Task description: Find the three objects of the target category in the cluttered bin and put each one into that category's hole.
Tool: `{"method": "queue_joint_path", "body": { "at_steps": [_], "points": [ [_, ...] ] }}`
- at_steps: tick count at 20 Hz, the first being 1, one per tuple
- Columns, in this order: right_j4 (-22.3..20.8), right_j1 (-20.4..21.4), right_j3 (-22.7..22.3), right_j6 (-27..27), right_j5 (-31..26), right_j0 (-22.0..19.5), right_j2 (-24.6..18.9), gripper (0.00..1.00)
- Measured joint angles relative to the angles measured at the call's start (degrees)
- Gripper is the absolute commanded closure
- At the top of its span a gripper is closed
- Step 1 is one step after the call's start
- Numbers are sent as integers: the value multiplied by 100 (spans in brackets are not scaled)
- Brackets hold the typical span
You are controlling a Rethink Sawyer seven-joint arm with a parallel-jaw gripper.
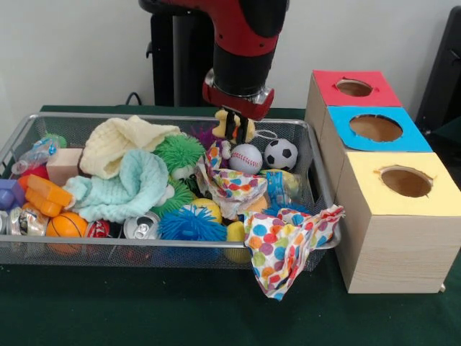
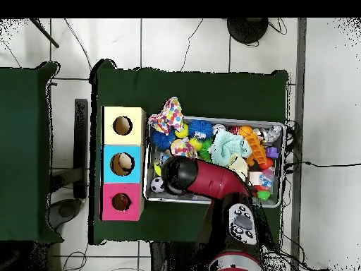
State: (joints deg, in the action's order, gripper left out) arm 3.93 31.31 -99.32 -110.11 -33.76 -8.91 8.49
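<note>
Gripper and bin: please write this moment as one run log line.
gripper: over bin's back, at yellow toy | grasp: unclear | boxes: holes uncovered

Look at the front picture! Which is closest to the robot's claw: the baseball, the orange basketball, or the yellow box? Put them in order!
From the gripper:
1. Baseball, just below it.
2. Yellow box, off to the picture's right.
3. Orange basketball, far left bin corner.

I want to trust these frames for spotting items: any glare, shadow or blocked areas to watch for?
Front view: even light, slight shine on the soda can; the gripper hides toys behind it. Overhead view: the arm covers part of the bin, and its contents look tiny.
</note>
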Motion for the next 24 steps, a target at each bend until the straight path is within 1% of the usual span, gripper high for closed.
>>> {"method": "queue_joint_path", "body": {
  "at_steps": [2, 5, 13, 20, 24],
  "points": [
    [-1, 133, 2, 0, -97, -18, 1, 100],
    [-1, 240, 32, 0, -97, -42, 1, 100],
    [19, 395, 127, 0, -97, -42, 2, 100],
    [171, 678, 129, 0, -191, 146, 2, 100],
    [319, 927, 128, 0, -453, 365, 3, 100]
  ]
}}
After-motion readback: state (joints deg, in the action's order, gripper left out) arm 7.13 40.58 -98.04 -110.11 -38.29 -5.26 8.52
